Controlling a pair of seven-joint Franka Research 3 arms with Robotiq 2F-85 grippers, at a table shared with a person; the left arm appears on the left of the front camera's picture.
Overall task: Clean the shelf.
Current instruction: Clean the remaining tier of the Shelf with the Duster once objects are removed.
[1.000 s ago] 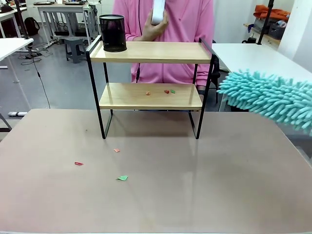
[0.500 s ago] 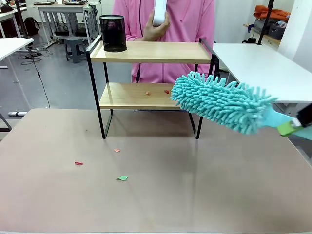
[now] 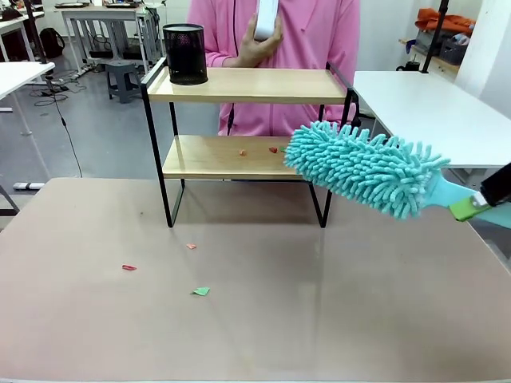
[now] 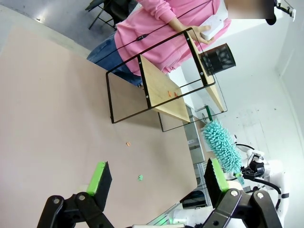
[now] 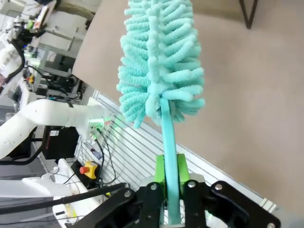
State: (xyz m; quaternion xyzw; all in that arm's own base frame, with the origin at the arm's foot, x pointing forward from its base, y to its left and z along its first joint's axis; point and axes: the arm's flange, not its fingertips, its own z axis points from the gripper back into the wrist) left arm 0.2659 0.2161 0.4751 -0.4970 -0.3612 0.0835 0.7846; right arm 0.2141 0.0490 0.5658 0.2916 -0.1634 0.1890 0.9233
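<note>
The shelf (image 3: 247, 84) stands at the table's far side, its lower board (image 3: 207, 158) carrying a few small coloured scraps (image 3: 242, 152). My right gripper (image 3: 479, 206) is shut on the handle of a teal fluffy duster (image 3: 363, 169). The duster's head hangs in front of the shelf's lower right end. In the right wrist view the fingers (image 5: 159, 167) clamp the thin handle, with the duster head (image 5: 159, 57) above the table. My left gripper (image 4: 156, 166) is open and holds nothing, well back from the shelf (image 4: 164, 88).
A black mesh cup (image 3: 184, 53) sits on the top board's left end. Behind the shelf a person in pink holds a white object (image 3: 266, 20). Red (image 3: 128, 267), orange (image 3: 191, 246) and green (image 3: 200, 291) scraps lie on the brown table (image 3: 319, 303).
The duster swung in from the right edge to the shelf's lower right end, then shifted slightly right. The left gripper stayed open.
</note>
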